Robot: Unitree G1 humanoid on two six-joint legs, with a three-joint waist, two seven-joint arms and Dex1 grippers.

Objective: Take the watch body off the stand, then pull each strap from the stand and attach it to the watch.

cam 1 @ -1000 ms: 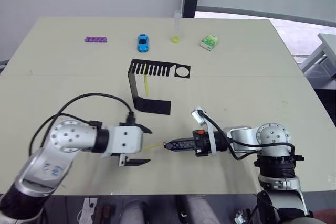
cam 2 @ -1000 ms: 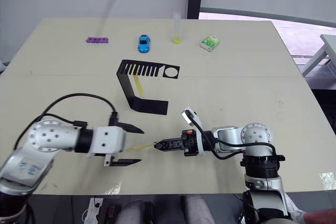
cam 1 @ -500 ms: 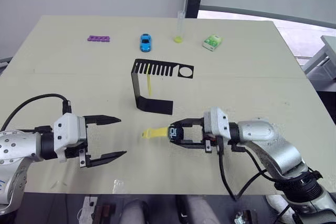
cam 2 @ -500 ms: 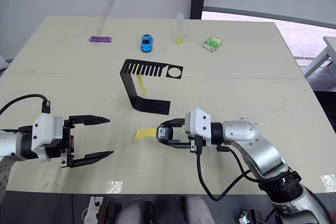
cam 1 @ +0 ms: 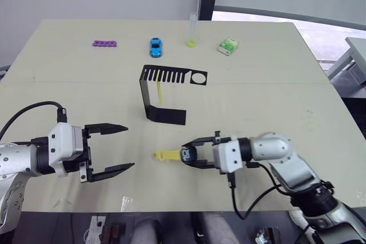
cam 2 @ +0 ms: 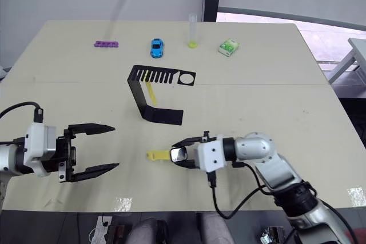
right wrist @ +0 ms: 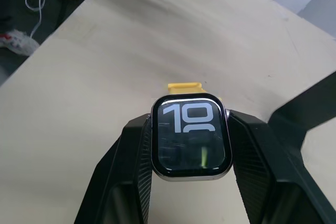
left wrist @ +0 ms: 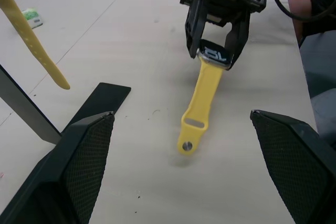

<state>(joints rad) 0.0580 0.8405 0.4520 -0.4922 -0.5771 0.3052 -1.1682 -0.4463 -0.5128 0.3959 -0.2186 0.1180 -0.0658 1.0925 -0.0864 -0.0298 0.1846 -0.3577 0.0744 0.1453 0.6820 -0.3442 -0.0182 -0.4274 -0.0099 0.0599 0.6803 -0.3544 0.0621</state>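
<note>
Right tool [cam 1: 191, 155] grips the watch body [right wrist: 191, 136] (one yellow strap [left wrist: 199, 107] attached); left tool [cam 1: 117, 150] gapes, well apart.

**Count of things on the table**

There was one stand [cam 1: 170, 92], one watch body [cam 1: 186, 154] and two yellow straps: one [cam 1: 166, 155] joined to the watch, one [cam 1: 158, 93] hanging in the stand. Along the far side stood one purple bar [cam 1: 104, 43], one blue toy car [cam 1: 155, 46], one clear tube [cam 1: 192, 29] and one green packet [cam 1: 227, 45]. Two grippers were there, left [cam 1: 116, 148] and right [cam 1: 189, 155].
</note>
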